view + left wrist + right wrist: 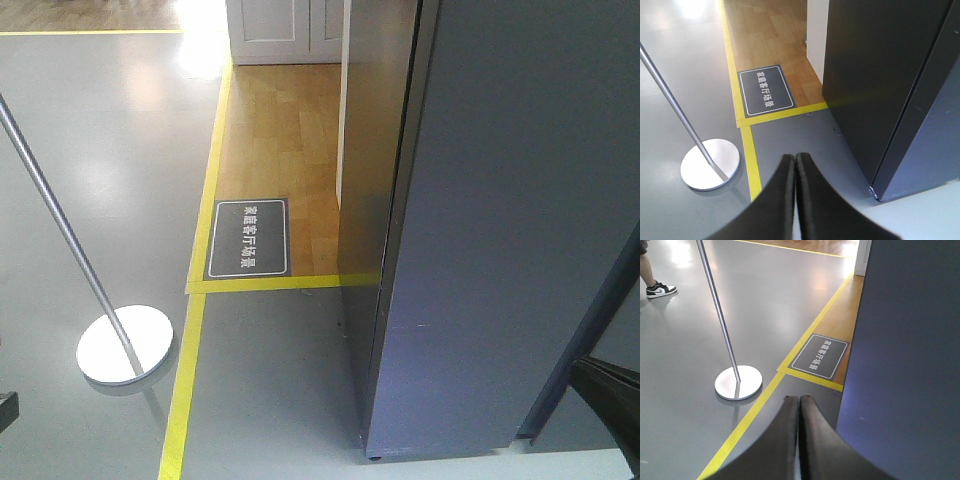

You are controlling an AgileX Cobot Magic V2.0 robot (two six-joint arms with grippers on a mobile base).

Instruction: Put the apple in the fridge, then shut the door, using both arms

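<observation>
1. We see both pincers pressed shut with nothing between the fingers: the left pincer [794, 159] and the right pincer [799, 401] each show two dark fingers meeting tip to tip.
2. We find no apple in any view, so we cannot tell where it lies relative to either pincer; neither one holds it.
3. The fridge [510, 230] stands just right of and ahead of both pincers, showing us only its dark grey outside.
4. Ahead of the left pincer, the door [870, 65] hangs beside the fridge body with a thin seam between; we cannot tell whether it is fully shut.
5. We judge the empty, closed pincers suit pushing the door rather than carrying.
6. A stand [738, 382] rests on the floor [110, 140], left of both pincers, well apart from the fridge.
</observation>
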